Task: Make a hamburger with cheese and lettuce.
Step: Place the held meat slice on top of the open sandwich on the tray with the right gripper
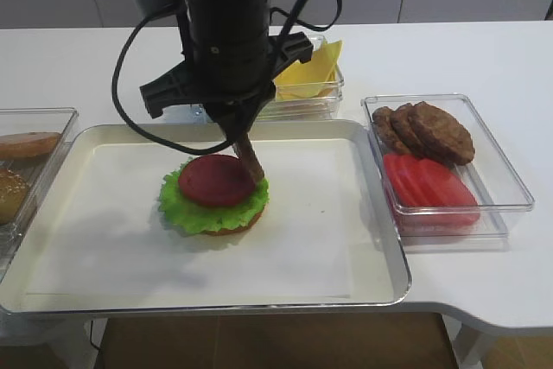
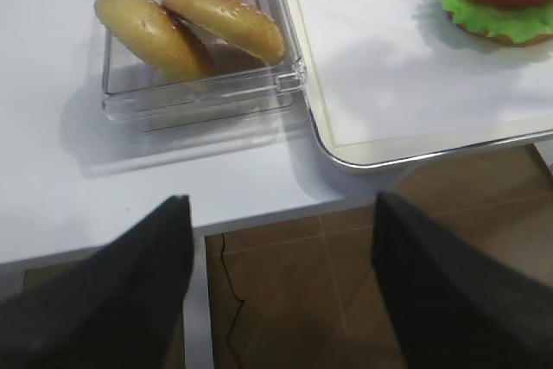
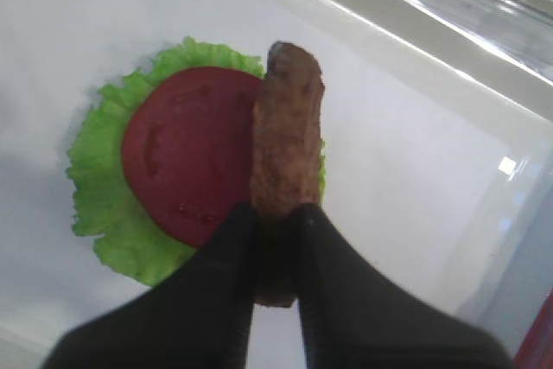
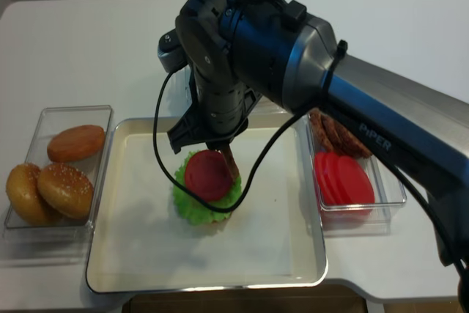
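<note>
Right gripper [image 3: 275,239], black-fingered, is clamped on a brown round patty [image 3: 287,157] held edge-on, tilted, its lower rim at the right edge of the red tomato slice [image 1: 217,180]. That slice lies flat on the frilly green lettuce [image 1: 200,211], which covers a tan bun half; this hamburger [image 4: 207,192] sits near the middle of the white metal tray [image 1: 363,213]. Yellow square cheese slices [image 1: 313,71] stand in a clear box behind the tray. Left gripper [image 2: 281,291] hangs with fingers spread wide, holding nothing, over the table edge near the clear box of sesame buns [image 2: 190,28].
</note>
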